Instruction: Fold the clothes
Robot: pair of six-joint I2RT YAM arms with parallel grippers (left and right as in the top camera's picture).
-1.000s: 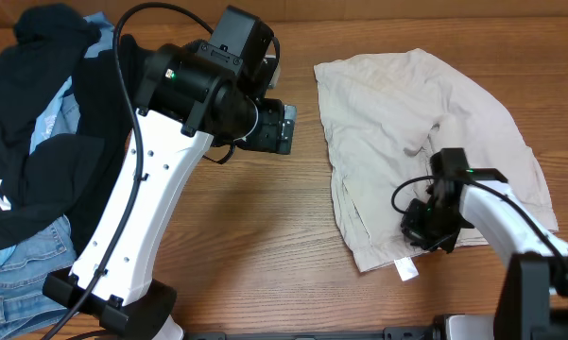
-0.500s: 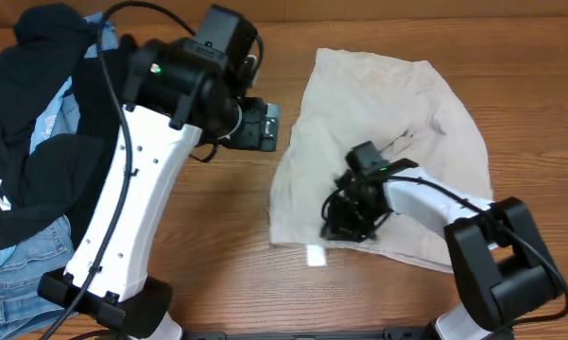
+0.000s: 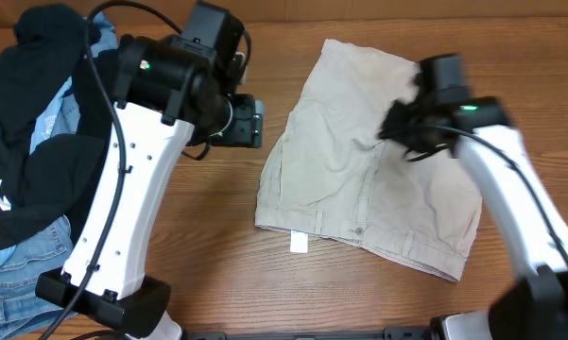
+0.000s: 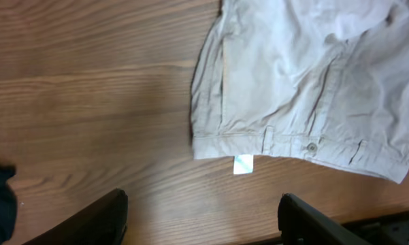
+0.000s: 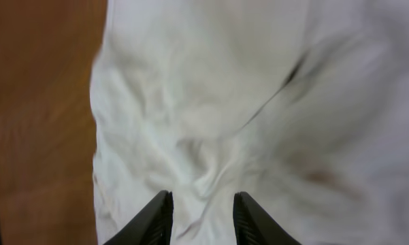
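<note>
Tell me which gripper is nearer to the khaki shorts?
Right. The right gripper hangs directly over the khaki shorts; the left gripper is beside them, above the bare wooden table.

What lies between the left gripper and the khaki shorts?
Only bare wooden table: in the left wrist view the open left gripper hangs short of the shorts.

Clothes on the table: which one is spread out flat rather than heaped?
The beige shorts, laid out alone right of centre. The black garment, light-blue piece and denim are bunched in one pile at the left edge.
</note>
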